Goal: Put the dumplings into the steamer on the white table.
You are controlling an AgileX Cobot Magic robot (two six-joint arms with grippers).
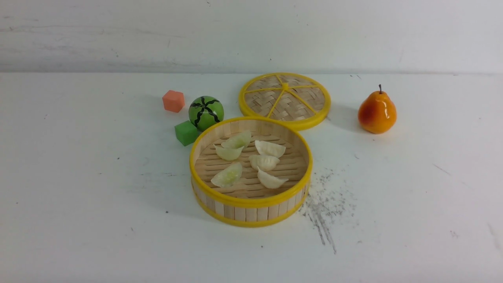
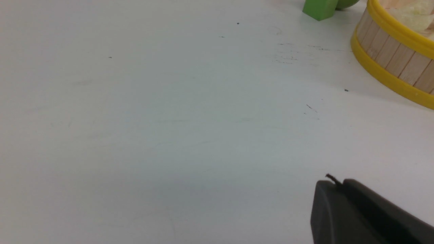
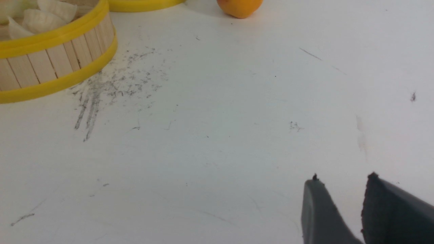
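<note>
All six dumplings [image 1: 251, 161] lie in steamer [image 1: 250, 204] on table [image 1: 78, 196]; none outside. Left gripper [image 2: 334, 184] fingers together, empty; right gripper [image 3: 342, 184] fingers apart, empty; both well clear. Risk: an arm swinging low past the steamer could clip its rim and spill the dumplings.

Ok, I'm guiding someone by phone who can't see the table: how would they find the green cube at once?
Start at the round bamboo steamer with yellow rims in the middle of the white table. Just off its far-left rim sits the green cube, right in front of the striped green ball. It is the only green thing with flat faces; the orange cube lies further back.
</note>
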